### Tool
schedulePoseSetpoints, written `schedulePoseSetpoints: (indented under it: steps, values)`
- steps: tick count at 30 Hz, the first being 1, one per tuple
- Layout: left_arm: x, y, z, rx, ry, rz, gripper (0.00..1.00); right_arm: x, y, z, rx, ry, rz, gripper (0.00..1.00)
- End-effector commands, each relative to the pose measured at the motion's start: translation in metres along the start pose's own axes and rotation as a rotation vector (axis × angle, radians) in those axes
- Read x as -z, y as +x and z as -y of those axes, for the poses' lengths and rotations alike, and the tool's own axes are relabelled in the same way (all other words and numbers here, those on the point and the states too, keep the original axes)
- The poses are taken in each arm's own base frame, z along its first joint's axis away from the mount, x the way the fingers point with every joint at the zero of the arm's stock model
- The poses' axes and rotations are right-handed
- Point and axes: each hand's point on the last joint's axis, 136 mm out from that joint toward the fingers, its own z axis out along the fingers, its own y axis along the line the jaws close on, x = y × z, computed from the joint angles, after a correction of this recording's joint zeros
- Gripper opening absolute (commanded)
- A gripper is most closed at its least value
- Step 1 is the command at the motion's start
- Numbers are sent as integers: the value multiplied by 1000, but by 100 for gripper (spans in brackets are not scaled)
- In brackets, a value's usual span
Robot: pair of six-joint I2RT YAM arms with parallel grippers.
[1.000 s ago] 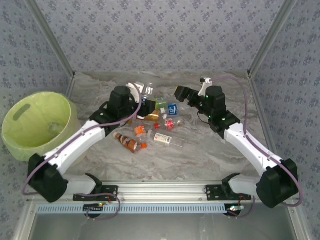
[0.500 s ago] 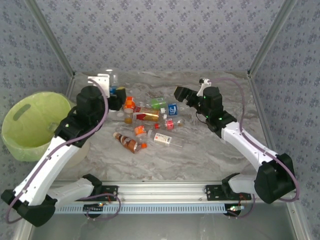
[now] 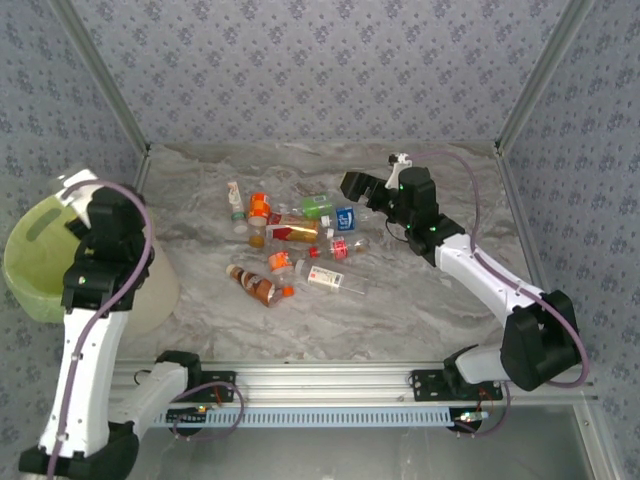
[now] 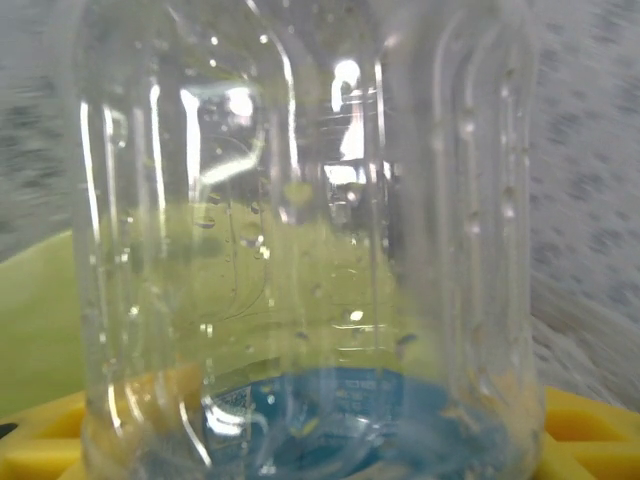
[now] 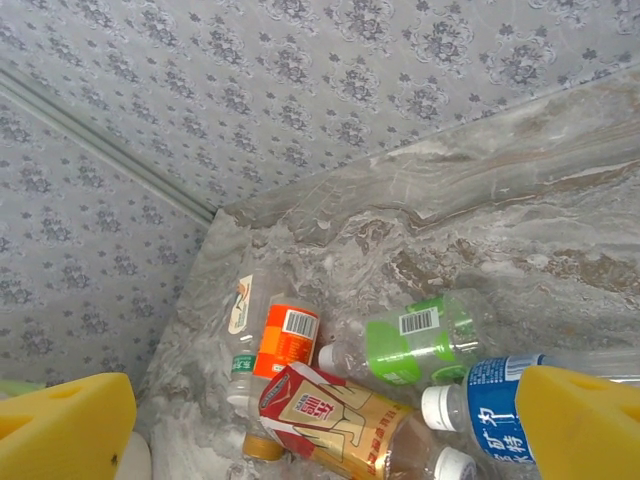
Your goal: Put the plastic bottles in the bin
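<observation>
**Left arm:** reaches over the bin [image 3: 38,272], which stands at the left edge of the desk [image 3: 430,305]. In the left wrist view the left tool [image 4: 320,455] pinches a clear bottle [image 4: 300,230]. Its yellow pads [image 4: 45,440] show at both lower corners, against the bottle's sides. The bottle has a blue patch low on its body and droplets on its wall. Lime-green plastic of the bin shows behind and below it. In the top view the held bottle itself cannot be made out.

**Right arm:** stretched toward the middle of the far edge. The right tool [image 3: 350,187] is spread wide, holds nothing and hangs just beside the heap, at its far right. The right wrist view shows its two yellow fingers [image 5: 62,425] well apart, with bottles lying between them on the desk.

**Plastic bottles on the desk:** one loose heap at mid-desk, nearer the far edge.
- white-label bottle [image 3: 235,199], at the heap's far left
- orange-label bottle [image 3: 259,207], just beside it
- green-label bottle [image 3: 318,207]
- blue-label bottle [image 3: 345,217], white cap, nearest the right tool
- red-and-tan-label bottle [image 3: 291,232]
- brown bottle [image 3: 254,285], at the near side of the heap
- clear bottle with a white label [image 3: 331,280], lying flat beside it

Several touch or overlap. An exact count is not possible.
</observation>
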Motion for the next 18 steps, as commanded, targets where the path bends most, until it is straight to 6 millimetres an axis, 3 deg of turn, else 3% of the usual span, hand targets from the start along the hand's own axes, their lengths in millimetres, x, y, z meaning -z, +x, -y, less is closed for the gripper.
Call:
schedulePoseSetpoints:
  steps: [1,6,13,16,18]
  values:
    - [-6,12,-29,55,-117,-27,0,0,-13,-15,18,-43,20,100]
    - [-26,34,-43,130,-203,-113,0,-1,-10,-13,17,-36,8,100]
    - [-52,74,-36,232,-169,-273,4,-1,-6,-11,21,-22,-11,100]
    - [-57,86,-27,284,-108,-353,14,-1,-5,-10,20,-20,-19,100]
    - [-58,90,-26,313,-90,-380,29,-1,-4,-10,18,-16,-23,100]
